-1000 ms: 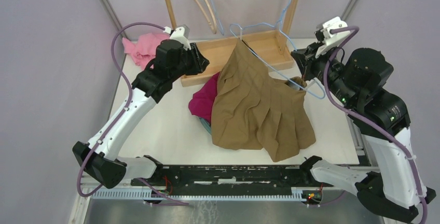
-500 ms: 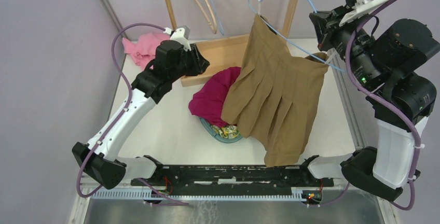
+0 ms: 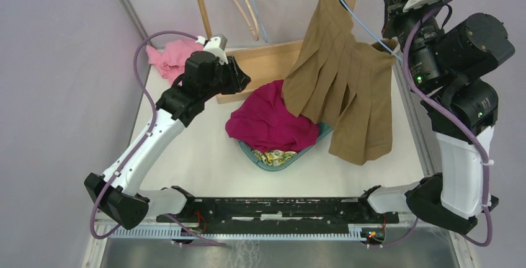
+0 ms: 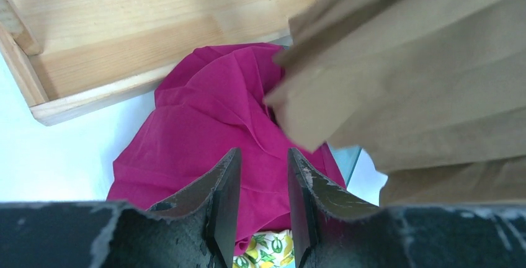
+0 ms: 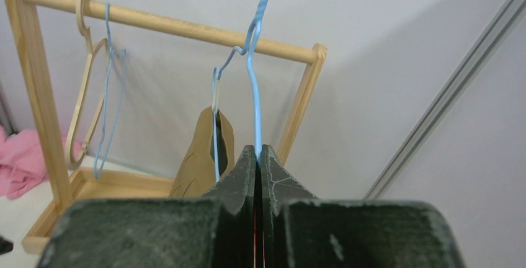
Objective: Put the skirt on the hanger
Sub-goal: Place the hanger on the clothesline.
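Observation:
The tan pleated skirt (image 3: 347, 88) hangs from a blue wire hanger (image 3: 363, 23), lifted off the table at the back right. Its hem dangles above the table's right side. My right gripper (image 3: 389, 13) is raised high and shut on the hanger's wire (image 5: 255, 107), just below the twisted neck. Part of the skirt (image 5: 201, 156) shows behind the fingers. My left gripper (image 3: 239, 75) hovers open beside the wooden base, over a magenta garment (image 4: 205, 119), holding nothing. The skirt's edge (image 4: 422, 75) passes to its right.
A wooden rack (image 5: 167, 23) stands at the back, with a wooden hanger (image 5: 84, 94) and another blue one on its rail. Its base tray (image 3: 267, 63) lies behind the magenta garment (image 3: 270, 119), which sits on a teal basket (image 3: 279, 159). A pink cloth (image 3: 170, 57) lies at the back left.
The right arm has lifted the hanger and skirt up off the table toward the rack, uncovering the magenta garment and basket. The left arm has barely moved.

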Motion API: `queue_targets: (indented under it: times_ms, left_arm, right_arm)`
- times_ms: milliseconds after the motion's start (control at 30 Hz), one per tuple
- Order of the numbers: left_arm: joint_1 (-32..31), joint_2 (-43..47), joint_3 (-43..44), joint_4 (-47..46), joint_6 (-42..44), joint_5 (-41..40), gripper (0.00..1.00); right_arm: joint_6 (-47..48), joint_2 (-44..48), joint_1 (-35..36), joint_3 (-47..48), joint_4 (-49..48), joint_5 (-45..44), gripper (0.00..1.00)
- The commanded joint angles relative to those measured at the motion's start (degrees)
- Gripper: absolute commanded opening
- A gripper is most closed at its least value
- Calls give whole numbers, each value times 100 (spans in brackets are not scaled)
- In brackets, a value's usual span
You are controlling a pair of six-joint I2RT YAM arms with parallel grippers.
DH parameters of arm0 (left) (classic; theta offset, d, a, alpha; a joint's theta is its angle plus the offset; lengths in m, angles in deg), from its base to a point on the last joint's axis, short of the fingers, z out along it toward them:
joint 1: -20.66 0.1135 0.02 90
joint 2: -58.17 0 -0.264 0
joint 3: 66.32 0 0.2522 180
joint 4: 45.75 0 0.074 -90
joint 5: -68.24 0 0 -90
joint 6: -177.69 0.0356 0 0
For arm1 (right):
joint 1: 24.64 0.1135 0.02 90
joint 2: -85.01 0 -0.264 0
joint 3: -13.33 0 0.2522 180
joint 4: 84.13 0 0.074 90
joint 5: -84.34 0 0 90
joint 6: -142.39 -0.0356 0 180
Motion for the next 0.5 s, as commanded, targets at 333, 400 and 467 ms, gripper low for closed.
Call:
queue_targets:
  times_ms: [333, 400, 467]
  left_arm:
    - [5, 387, -270, -164, -240, 310, 40]
    - [7, 432, -333, -173, -240, 311, 40]
    - [11, 477, -413, -186, -240, 309, 40]
  right_arm:
    - [574, -1311, -223, 635, -2394, 95, 1]
    - [255, -1597, -501, 920, -2272, 325, 1]
    - [-302, -1938, -965, 1230, -2146, 650, 1]
